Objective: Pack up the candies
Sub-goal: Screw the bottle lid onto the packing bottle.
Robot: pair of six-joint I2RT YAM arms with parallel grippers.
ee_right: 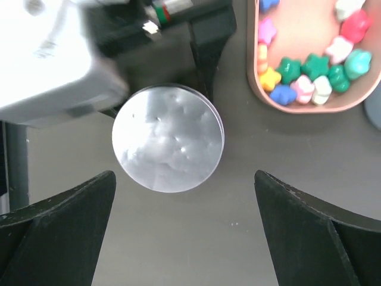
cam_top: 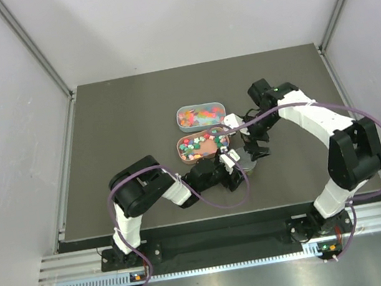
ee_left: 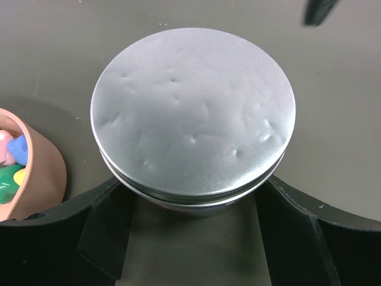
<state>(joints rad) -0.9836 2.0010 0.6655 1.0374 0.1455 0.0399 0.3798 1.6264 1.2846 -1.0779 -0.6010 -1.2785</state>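
The small round jar (cam_top: pixel 248 165) stands on the dark table with its dented silver lid (ee_left: pixel 193 113) on; whatever is inside is hidden. My left gripper (ee_left: pixel 191 182) has its fingers against both sides of the jar's body. My right gripper (ee_right: pixel 184 179) is open and empty, hovering above and just beside the jar (ee_right: pixel 168 138). Small candies in mixed colours (ee_right: pixel 309 77) lie in a pink oval tray (cam_top: pixel 181 144) left of the jar. More candies (cam_top: pixel 201 116) fill a grey tray behind it.
The pink tray's rim (ee_left: pixel 50 173) lies close to my left finger. The grey tray (cam_top: pixel 180 115) sits directly behind the pink one, and its corner shows in the right wrist view (ee_right: pixel 375 110). White walls enclose the table on three sides.
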